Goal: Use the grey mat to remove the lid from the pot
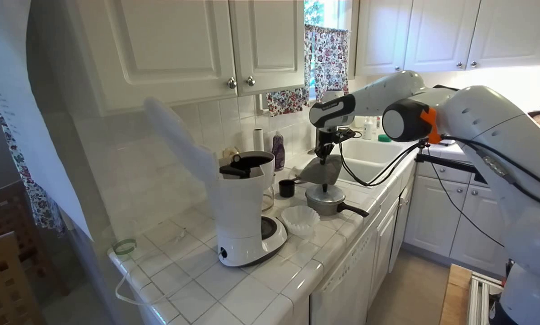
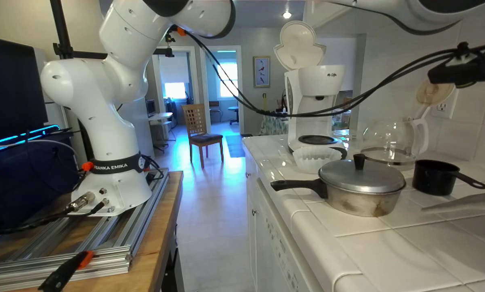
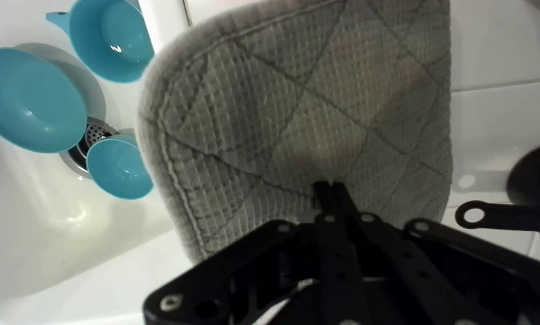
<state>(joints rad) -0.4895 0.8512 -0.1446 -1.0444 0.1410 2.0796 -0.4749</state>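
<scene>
The silvery pot (image 1: 323, 208) stands on the tiled counter with its dark handle toward the front edge; it also shows in an exterior view (image 2: 360, 202). The pale lid (image 1: 328, 195) with a black knob sits on it, also seen in an exterior view (image 2: 368, 174). My gripper (image 1: 323, 160) is shut on the grey quilted mat (image 1: 322, 172), which hangs from the fingertips on the sink side of the pot. In the wrist view the mat (image 3: 297, 113) spreads beyond the shut fingertips (image 3: 329, 184) and no pot shows. Part of the mat (image 2: 469, 202) shows low over the counter.
The black cup (image 2: 434, 178) stands beside the pot, its handle toward the mat. A paper filter (image 1: 300, 220) and white coffee maker (image 1: 239, 216) stand on the pot's other side. A glass carafe (image 2: 388, 140) is near the wall. The sink holds blue bowls (image 3: 33, 99).
</scene>
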